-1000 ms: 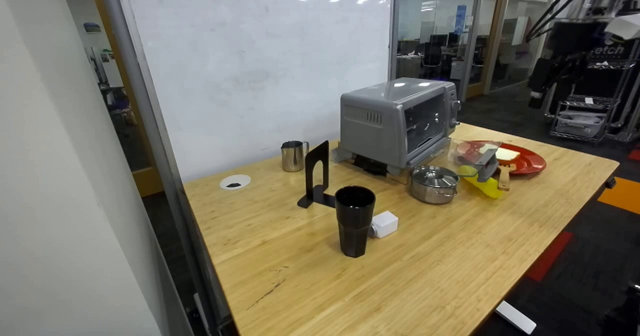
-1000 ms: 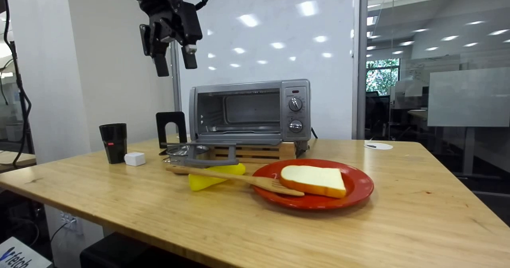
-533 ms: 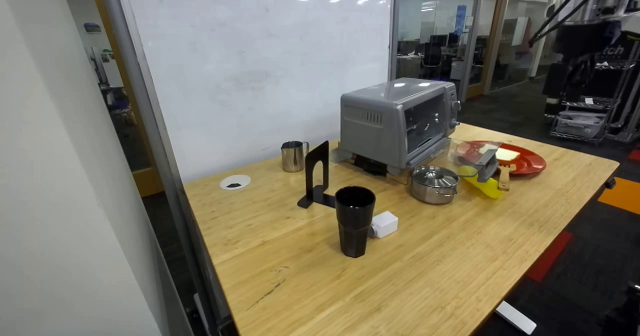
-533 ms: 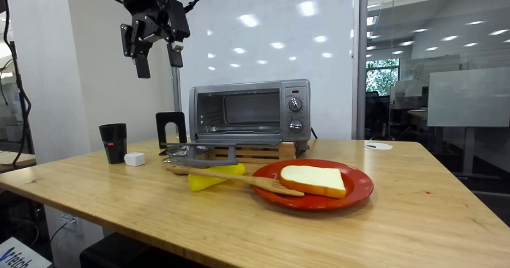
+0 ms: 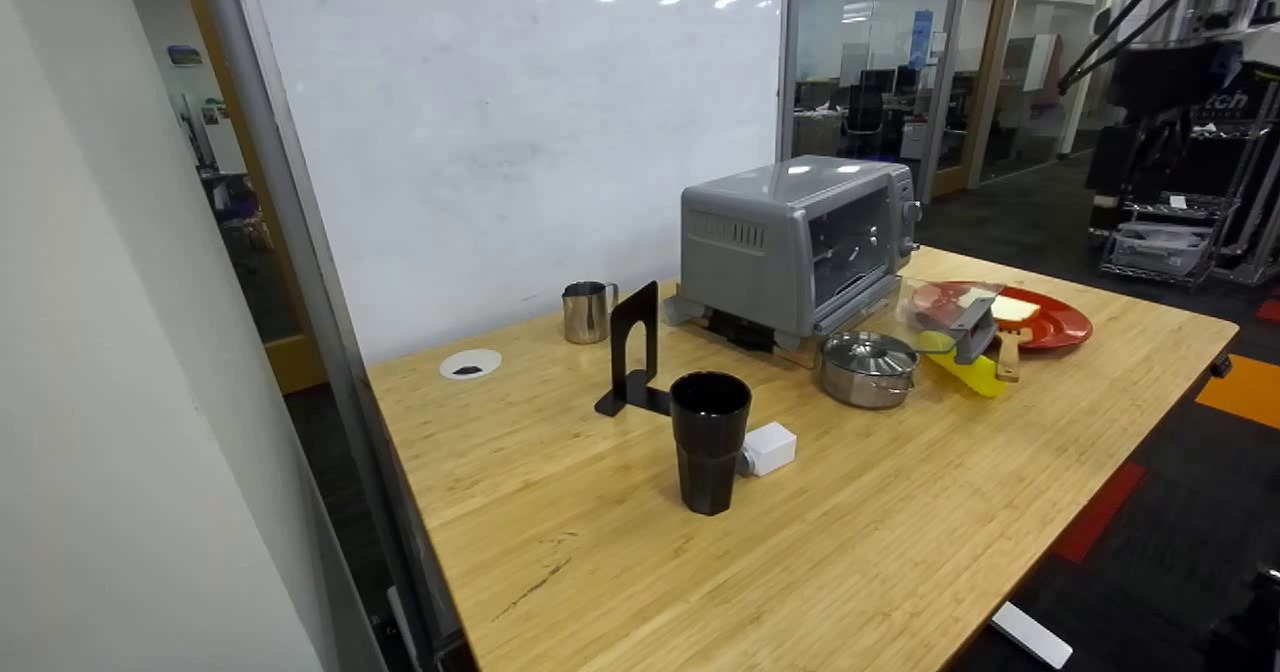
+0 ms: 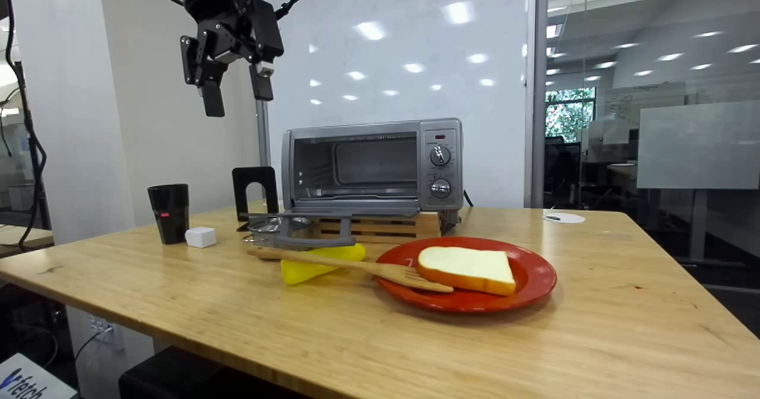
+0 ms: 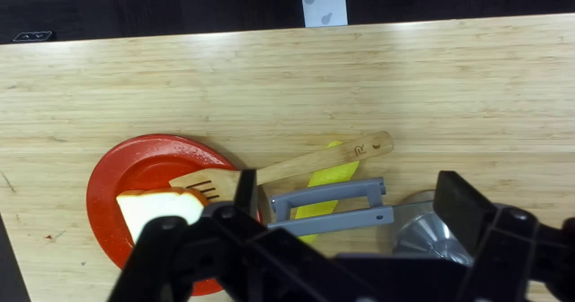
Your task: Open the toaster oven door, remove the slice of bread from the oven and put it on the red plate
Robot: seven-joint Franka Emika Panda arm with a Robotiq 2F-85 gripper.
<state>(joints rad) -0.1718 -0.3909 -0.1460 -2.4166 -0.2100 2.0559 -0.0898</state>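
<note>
Claw [image 6: 237,95] spread, hi abv table [image 6: 623,304], bread slice [image 6: 466,262] on red plate [image 6: 536,275], toaster oven [image 6: 380,164] w/ door [image 7: 332,221] down

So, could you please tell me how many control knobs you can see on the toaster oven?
2, both at the right of the front of the toaster oven in an exterior view: an upper knob and a lower knob directly beneath it. The oven's rear is hidden.

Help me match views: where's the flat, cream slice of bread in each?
In an exterior view: slice of bread, middle right.
In an exterior view: slice of bread, low, right of centre.
Wrist view: slice of bread, lower left, partly hidden.
Shared landmark: round red plate beneath.
</note>
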